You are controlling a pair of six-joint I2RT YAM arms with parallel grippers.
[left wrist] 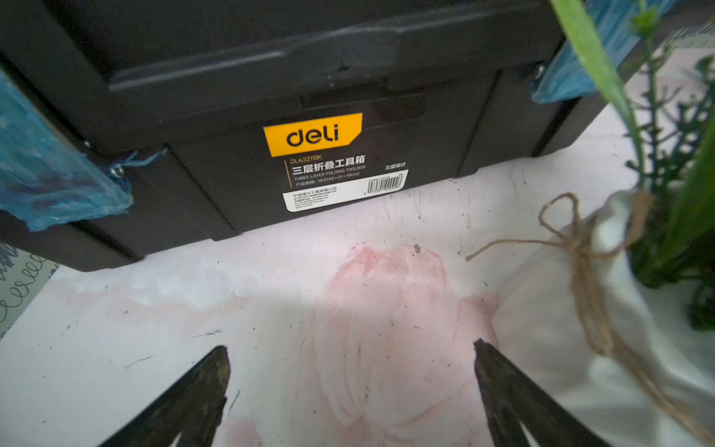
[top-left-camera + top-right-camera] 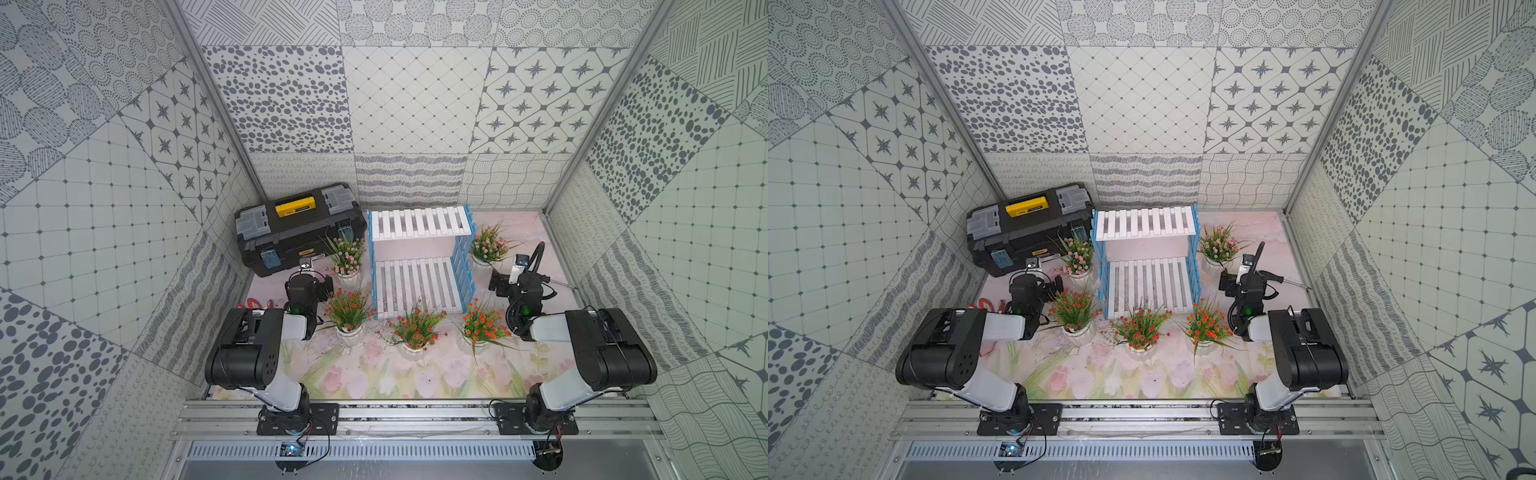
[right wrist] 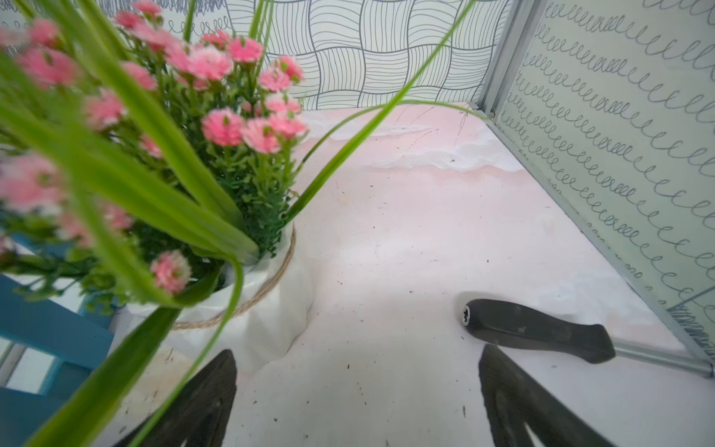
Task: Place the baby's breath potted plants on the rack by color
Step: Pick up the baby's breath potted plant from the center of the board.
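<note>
Left gripper [image 1: 350, 350]: spread, empty; pink plant [image 1: 541, 309] noted just beside, rack [image 2: 415, 286] side.
Right gripper [image 3: 356, 352]: spread, empty; other pink plant [image 3: 271, 309] likewise.

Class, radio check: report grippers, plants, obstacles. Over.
Left gripper, right gripper open, empty. Five potted plants on table, none on rack. Toolbox beside left pink plant.

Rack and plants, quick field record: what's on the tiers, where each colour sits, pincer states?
rack: both tiers bare
pink plants: on the table, one on each side of the rack; one stands by the toolbox
orange plants: on the table, in a row in front of the rack
left pincer: open, holding nothing, facing the toolbox
right pincer: open, holding nothing, next to a pink plant's pot
plants placed: none
</note>
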